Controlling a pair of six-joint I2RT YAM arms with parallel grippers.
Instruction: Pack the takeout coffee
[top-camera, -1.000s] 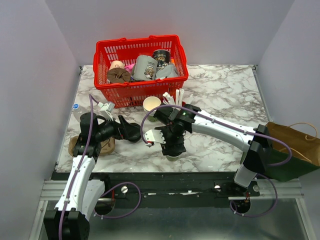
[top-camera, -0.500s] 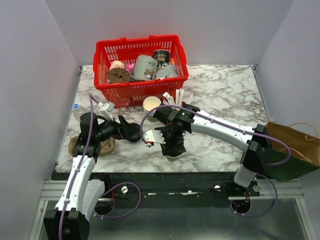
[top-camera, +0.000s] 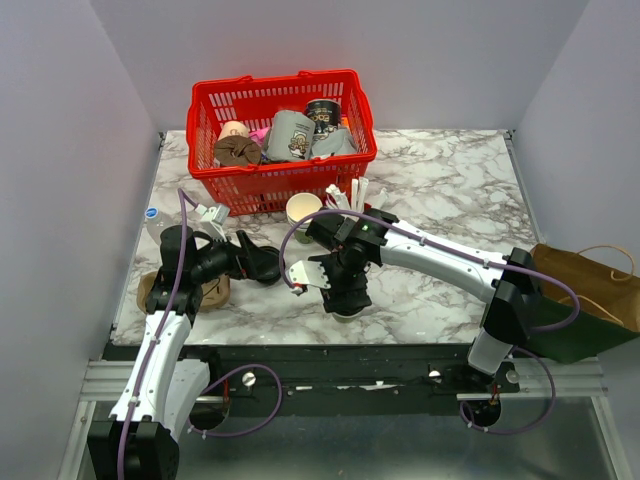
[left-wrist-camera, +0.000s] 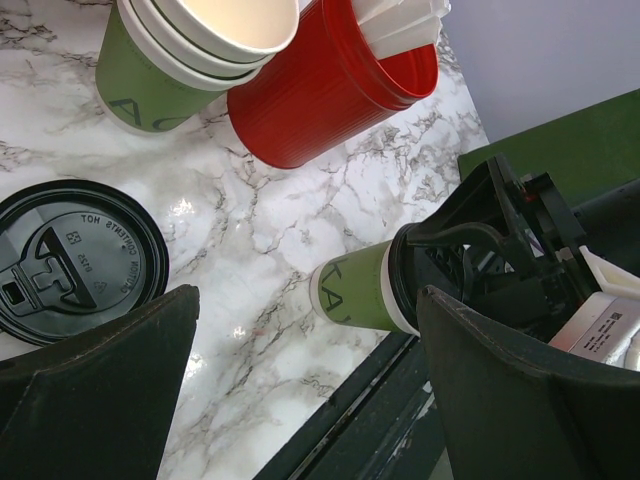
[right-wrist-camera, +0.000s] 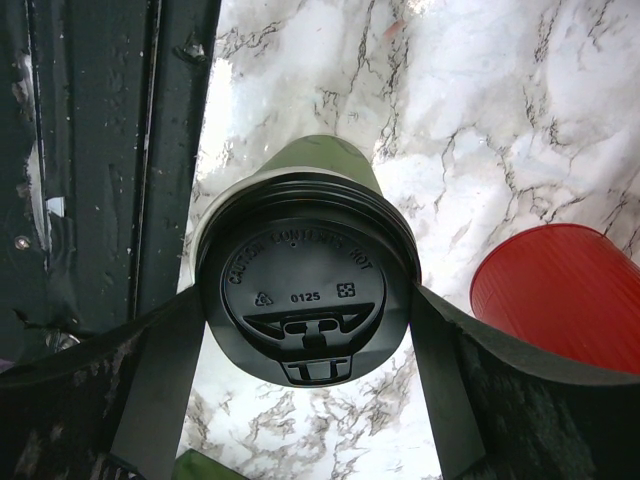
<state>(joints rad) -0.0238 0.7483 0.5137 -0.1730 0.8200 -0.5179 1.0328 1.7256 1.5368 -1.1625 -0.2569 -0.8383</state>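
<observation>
The takeout coffee (left-wrist-camera: 355, 292) is an olive-green paper cup standing near the table's front edge. Its round black lid (right-wrist-camera: 305, 295) sits on the rim. My right gripper (top-camera: 345, 293) reaches down over it, and its two fingers (right-wrist-camera: 160, 370) press against opposite sides of the lid. In the top view the cup (top-camera: 347, 313) is almost hidden under that gripper. My left gripper (top-camera: 262, 265) is open and empty, low over the marble to the left of the cup. A loose black lid (left-wrist-camera: 75, 260) lies flat beside it.
A stack of lidless green cups (top-camera: 303, 212) and a red cup of white sticks (top-camera: 352, 198) stand behind the grippers. A red basket (top-camera: 290, 182) of items is at the back. A brown paper bag (top-camera: 590, 290) lies at the right edge. A brown object (top-camera: 165, 290) is at the left.
</observation>
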